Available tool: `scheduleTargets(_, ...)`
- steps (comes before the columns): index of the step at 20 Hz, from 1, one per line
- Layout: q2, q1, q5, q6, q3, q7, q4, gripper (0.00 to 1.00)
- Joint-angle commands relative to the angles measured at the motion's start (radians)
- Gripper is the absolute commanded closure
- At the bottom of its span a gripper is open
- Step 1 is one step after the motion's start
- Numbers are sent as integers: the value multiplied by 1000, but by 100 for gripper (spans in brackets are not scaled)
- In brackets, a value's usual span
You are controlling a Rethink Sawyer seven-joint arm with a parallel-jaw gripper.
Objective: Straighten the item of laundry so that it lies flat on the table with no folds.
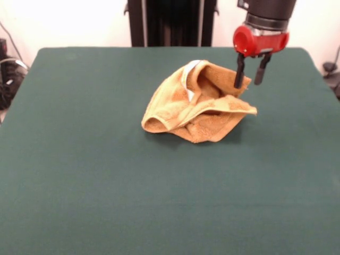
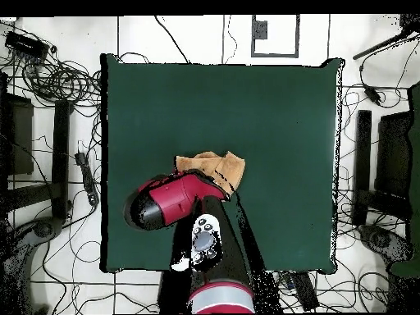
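Observation:
The orange-tan towel [image 1: 199,106] lies crumpled in a heap on the green table [image 1: 79,170], right of centre and toward the robot's side. Several folds overlap, and a pale band shows along its upper left fold. My gripper [image 1: 249,78] hangs at the heap's far right corner. Its two black fingers [image 1: 239,71] point down and stand apart, with table showing between them. The left finger is above the towel's raised edge. In the overhead view the towel [image 2: 220,166] shows partly on the table [image 2: 271,115]. The red arm [image 2: 176,201] hides the rest and the fingers.
The robot's black pedestal [image 1: 172,21] stands behind the far table edge. Cables and dark equipment [image 2: 49,82] lie on the floor around the table. The green cloth extends wide to the left and in front of the towel.

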Motion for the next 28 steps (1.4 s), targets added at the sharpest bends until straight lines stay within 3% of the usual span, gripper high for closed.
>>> scheduleTargets(1, 81, 41, -51, -32, 70, 58, 69, 0)
scheduleTargets(28, 19, -8, -36, -54, 81, 79, 159, 0)
